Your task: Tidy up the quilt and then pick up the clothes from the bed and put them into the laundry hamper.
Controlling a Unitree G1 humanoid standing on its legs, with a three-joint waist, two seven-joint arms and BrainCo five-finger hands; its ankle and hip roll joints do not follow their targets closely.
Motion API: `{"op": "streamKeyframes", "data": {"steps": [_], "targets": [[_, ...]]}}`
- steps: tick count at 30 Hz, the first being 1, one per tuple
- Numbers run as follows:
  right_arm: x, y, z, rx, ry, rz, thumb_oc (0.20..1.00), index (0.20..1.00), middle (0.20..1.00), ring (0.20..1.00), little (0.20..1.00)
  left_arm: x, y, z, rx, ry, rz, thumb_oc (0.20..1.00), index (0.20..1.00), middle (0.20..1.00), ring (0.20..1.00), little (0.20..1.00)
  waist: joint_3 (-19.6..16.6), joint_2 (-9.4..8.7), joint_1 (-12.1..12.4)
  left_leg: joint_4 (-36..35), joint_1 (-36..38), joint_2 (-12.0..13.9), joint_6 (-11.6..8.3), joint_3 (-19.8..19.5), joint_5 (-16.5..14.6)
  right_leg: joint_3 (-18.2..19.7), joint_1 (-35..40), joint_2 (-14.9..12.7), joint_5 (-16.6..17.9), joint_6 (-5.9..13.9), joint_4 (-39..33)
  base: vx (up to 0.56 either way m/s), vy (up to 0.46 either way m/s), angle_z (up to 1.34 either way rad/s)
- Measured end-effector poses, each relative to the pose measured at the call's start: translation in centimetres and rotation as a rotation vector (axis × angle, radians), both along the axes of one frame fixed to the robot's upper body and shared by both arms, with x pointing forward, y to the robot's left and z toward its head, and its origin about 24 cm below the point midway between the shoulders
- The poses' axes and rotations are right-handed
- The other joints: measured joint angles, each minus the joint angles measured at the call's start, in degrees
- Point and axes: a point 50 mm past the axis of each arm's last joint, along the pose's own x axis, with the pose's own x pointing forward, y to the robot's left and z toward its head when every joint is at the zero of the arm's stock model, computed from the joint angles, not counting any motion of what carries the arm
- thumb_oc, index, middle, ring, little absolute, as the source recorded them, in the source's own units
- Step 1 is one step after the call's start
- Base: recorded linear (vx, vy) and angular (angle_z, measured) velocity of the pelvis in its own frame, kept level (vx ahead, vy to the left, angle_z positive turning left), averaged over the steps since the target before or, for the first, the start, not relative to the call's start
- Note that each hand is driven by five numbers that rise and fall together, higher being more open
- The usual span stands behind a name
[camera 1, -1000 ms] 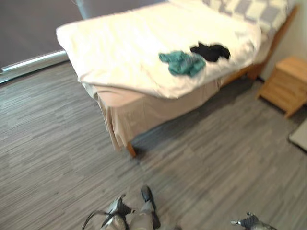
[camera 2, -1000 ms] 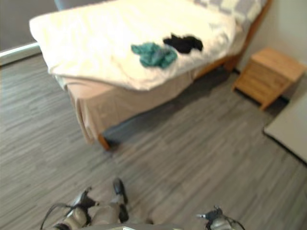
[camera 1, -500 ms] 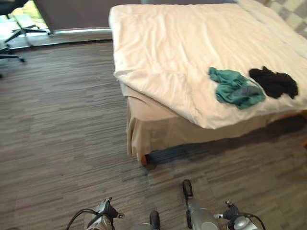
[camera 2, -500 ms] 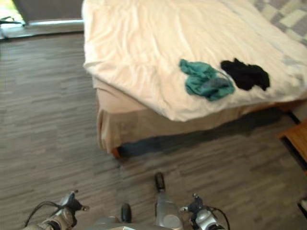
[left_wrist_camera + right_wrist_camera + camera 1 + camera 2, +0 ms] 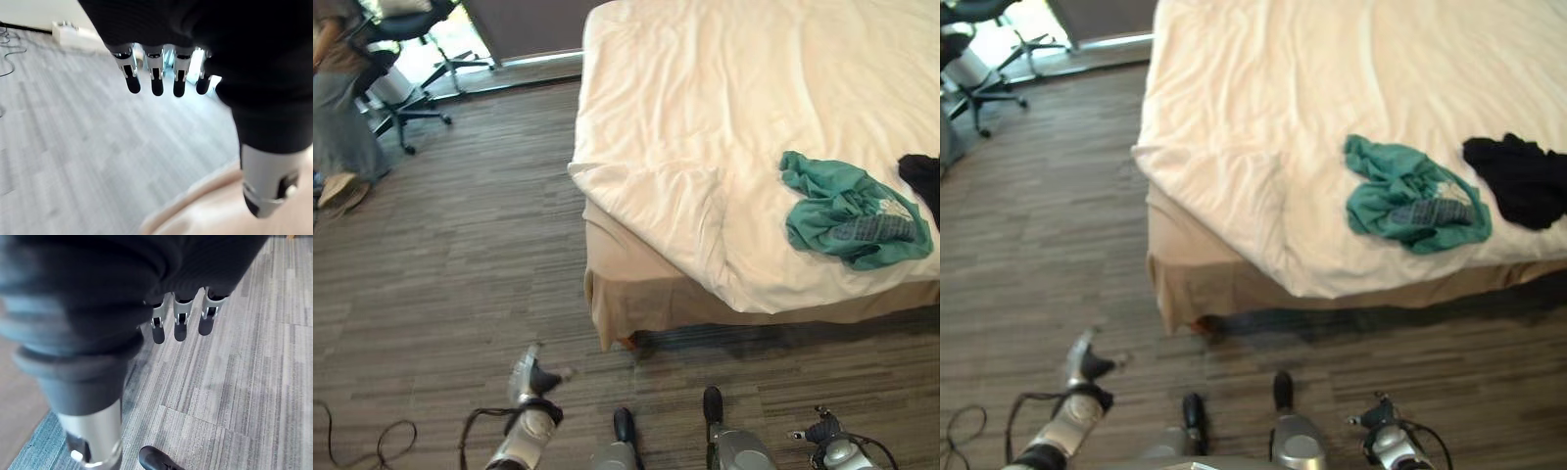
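Nearest to you, at the bottom of the head views, your left hand [image 5: 536,377] hangs over the grey-brown wood-grain plank floor [image 5: 460,264] at lower left, its silver dark-tipped fingers [image 5: 154,78] straight and loose, gripping nothing. Your right hand [image 5: 1378,421] sits at the lower right edge; its wrist view shows its fingers [image 5: 180,323] likewise extended and empty above the striped floor.

Further in, the bed [image 5: 636,304] fills the upper right of the frame, its tan fabric skirt hanging in soft folds at the near corner. Over it lies the cream quilt [image 5: 705,117], a thick soft cover with shallow wrinkles, its near corner folded back on top of the bed.

On the quilt, at the right of the frame, you have the crumpled teal garment [image 5: 850,211], bunched cloth with a patch of grey patterned fabric showing. Just beside it, further right, lies the black garment [image 5: 1520,178], a dark rumpled heap; the right eye view shows most of it, while the left eye view cuts it off at the frame's edge.

Farthest, in the upper left, a black office chair on a star base with castors [image 5: 411,59] stands on the floor, and the left eye view adds a person [image 5: 337,108] in grey trousers at the left edge beside it.
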Motion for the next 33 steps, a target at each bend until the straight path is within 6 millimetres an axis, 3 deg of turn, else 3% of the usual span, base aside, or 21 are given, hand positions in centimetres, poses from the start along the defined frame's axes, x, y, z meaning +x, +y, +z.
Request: {"op": "streamKeyframes", "data": {"steps": [2, 3, 6, 10, 11, 12, 13, 15, 18, 19, 23, 25, 26, 27, 29, 32, 33], "targets": [[-1.5, 1.1, -0.7, 0.02, 0.028, -0.001, 1.0, 1.0, 1.0, 1.0, 1.0, 0.9, 1.2, 2.9, 0.046, -0.148, 0.037, 1.0, 1.0, 1.0, 1.0, 1.0, 0.13, 0.01, 0.15, 0.12, -0.23, -0.22, 0.85, 0.64, -1.75, 0.96, -1.13, -0.14, 0.22, 0.64, 0.01, 0.09, 0.055, -0.23], [-1.9, 1.3, -0.9, 0.029, 0.034, -0.015, 1.0, 1.0, 1.0, 1.0, 1.0, 1.0, 1.6, 3.4, 0.065, -0.165, 0.031, 1.0, 1.0, 1.0, 1.0, 1.0, 0.15, 0.08, 0.73, 0.12, -0.44, -0.31, 0.98, 0.68, -2.27, 1.12, -1.43, -0.25, 0.37, 0.86, 0.03, 0.04, 0.035, -0.26], [-3.6, 1.2, -1.4, 0.045, 0.073, -0.095, 1.0, 1.0, 1.0, 1.0, 1.0, 3.3, 2.9, 7.4, 0.171, -0.268, -0.063, 1.0, 1.0, 1.0, 1.0, 1.0, 0.5, -0.45, 0.35, 0.12, -1.01, -0.98, 1.54, 2.31, -4.52, 3.1, -3.36, -0.8, 1.02, 1.88, 0.01, 0.01, 0.054, -0.29], [-3.4, 0.6, -1.3, 0.072, 0.068, -0.161, 1.0, 1.0, 1.0, 1.0, 1.0, 9.6, 1.2, 15.0, 0.386, -0.453, -0.26, 1.0, 1.0, 1.0, 1.0, 1.0, 1.21, -1.58, -0.6, -0.26, -3.88, -2.37, 2.17, 4.32, -4.97, 4.78, -7.16, -2.14, 2.15, 3.47, 0.03, -0.01, 0.03, -0.24], [-2.8, 0.9, -1.2, 0.08, 0.052, -0.143, 1.0, 1.0, 1.0, 1.0, 1.0, 12.4, -0.7, 18.0, 0.435, -0.527, -0.324, 1.0, 1.0, 1.0, 1.0, 1.0, 1.4, -2.04, -2.72, -0.24, -4.43, -3.06, 2.31, 5.42, -5.16, 6.03, -8.53, -2.69, 2.71, 3.95, 0.05, 0.0, 0.068, -0.35], [-2.4, 1.0, -1.2, 0.085, 0.045, -0.138, 1.0, 1.0, 1.0, 1.0, 1.0, 13.9, -1.8, 19.6, 0.487, -0.552, -0.376, 1.0, 1.0, 1.0, 1.0, 1.0, 1.66, -2.05, -2.6, -0.26, -4.89, -3.24, 2.75, 6.03, -4.85, 6.03, -9.02, -2.93, 2.95, 4.33, 0.16, 0.01, 0.038, -0.58], [-1.2, 1.3, -1.0, 0.083, 0.022, -0.104, 1.0, 1.0, 1.0, 1.0, 1.0, 15.0, -3.0, 22.2, 0.546, -0.613, -0.43, 1.0, 1.0, 1.0, 1.0, 1.0, 2.09, -2.97, -4.9, -0.27, -5.4, -3.77, 2.37, 7.85, -5.47, 7.01, -11.0, -3.17, 3.31, 4.79, 0.02, 0.03, 0.053, -0.52], [0.1, 1.4, -0.4, 0.079, -0.032, -0.053, 1.0, 1.0, 1.0, 1.0, 1.0, 17.0, -4.2, 24.3, 0.664, -0.604, -0.481, 1.0, 1.0, 1.0, 1.0, 1.0, 2.69, -2.91, -7.3, -0.28, -5.39, -4.1, 2.55, 10.06, -5.63, 8.77, -12.0, -3.17, 4.34, 5.51, 0.01, 0.03, 0.026, -0.67], [0.8, 1.2, -0.1, 0.078, -0.061, -0.048, 1.0, 1.0, 1.0, 1.0, 1.0, 18.8, -4.3, 25.7, 0.84, -0.512, -0.501, 1.0, 1.0, 1.0, 1.0, 1.0, 3.1, -2.05, -10.7, -0.02, -5.0, -4.23, 2.6, 13.06, -5.8, 11.19, -13.25, -2.58, 4.85, 5.23, 0.24, 0.02, 0.01, -0.64], [0.9, 1.2, 0.0, 0.078, -0.066, -0.048, 1.0, 1.0, 1.0, 1.0, 1.0, 19.4, -4.1, 26.5, 0.898, -0.47, -0.486, 1.0, 1.0, 1.0, 1.0, 1.0, 3.45, -1.78, -11.42, -0.11, -4.6, -4.11, 2.56, 12.77, -5.75, 13.22, -13.93, -2.02, 5.95, 4.15, 0.37, 0.02, 0.013, -0.67], [1.3, 0.5, 0.4, 0.058, -0.098, -0.054, 1.0, 1.0, 1.0, 1.0, 1.0, 20.8, -3.8, 27.3, 1.003, -0.343, -0.462, 1.0, 1.0, 1.0, 1.0, 1.0, 4.74, -0.29, -14.08, -0.25, -4.15, -3.67, 2.04, 12.77, -5.88, 14.43, -14.35, -1.14, 5.74, 4.11, 0.36, 0.02, -0.002, -0.33], [1.9, 0.2, 0.8, 0.061, -0.122, -0.074, 1.0, 1.0, 1.0, 1.0, 1.0, 21.1, -4.0, 26.6, 0.975, -0.274, -0.456, 0.507, 0.507, 0.507, 0.507, 0.507, 5.28, 0.41, -14.75, -0.26, -4.22, -3.06, 1.71, 12.48, -6.05, 14.62, -14.56, -0.52, 5.77, 4.05, 0.38, 0.06, -0.029, -0.14], [2.1, 0.1, 0.8, 0.065, -0.124, -0.086, 1.0, 1.0, 1.0, 1.0, 1.0, 21.2, -4.0, 24.9, 0.942, -0.189, -0.471, 0.2, 0.2, 0.2, 0.2, 0.2, 5.34, 0.58, -14.75, 0.11, -4.12, -2.69, 1.52, 12.41, -5.92, 14.59, -14.49, -0.19, 5.8, 4.01, 0.47, -0.03, -0.116, -0.06], [2.3, 0.1, 0.8, 0.065, -0.122, -0.089, 1.0, 1.0, 1.0, 1.0, 1.0, 21.2, -4.0, 23.8, 0.923, -0.137, -0.489, 0.2, 0.2, 0.2, 0.2, 0.2, 5.44, 0.55, -14.82, 0.0, -3.79, -2.53, 1.51, 12.48, -5.91, 14.55, -14.2, -0.04, 5.67, 3.83, 0.48, -0.03, -0.116, -0.02], [2.5, -0.1, 0.7, 0.066, -0.088, -0.078, 1.0, 1.0, 1.0, 1.0, 1.0, 20.1, -3.9, 18.1, 0.799, 0.051, -0.517, 0.2, 0.2, 0.2, 0.2, 0.2, 5.46, 0.59, -14.62, 0.02, -2.71, -1.55, 1.32, 11.78, -5.79, 13.5, -12.73, 0.69, 5.26, 3.37, 0.47, 0.04, -0.036, 0.13], [2.5, -1.0, 1.0, 0.039, -0.076, -0.082, 1.0, 1.0, 1.0, 1.0, 1.0, 19.9, -4.6, 17.0, 0.742, 0.055, -0.524, 0.2, 0.2, 0.2, 0.2, 0.2, 5.35, 0.71, -13.4, -0.21, -2.0, -0.69, 1.08, 10.93, -6.21, 11.93, -11.35, 1.17, 4.63, 2.9, 0.49, 0.07, -0.035, 0.31], [3.4, -2.3, 1.8, -0.029, -0.07, -0.038, 1.0, 1.0, 1.0, 1.0, 1.0, 19.4, -4.4, 15.6, 0.715, 0.107, -0.537, 0.2, 0.2, 0.2, 0.2, 0.2, 5.17, 0.97, -11.79, -0.27, -0.81, -0.13, 0.81, 10.43, -7.26, 11.29, -10.14, 1.48, 4.37, 2.57, 1.1, 0.05, -0.007, 0.24]]}}
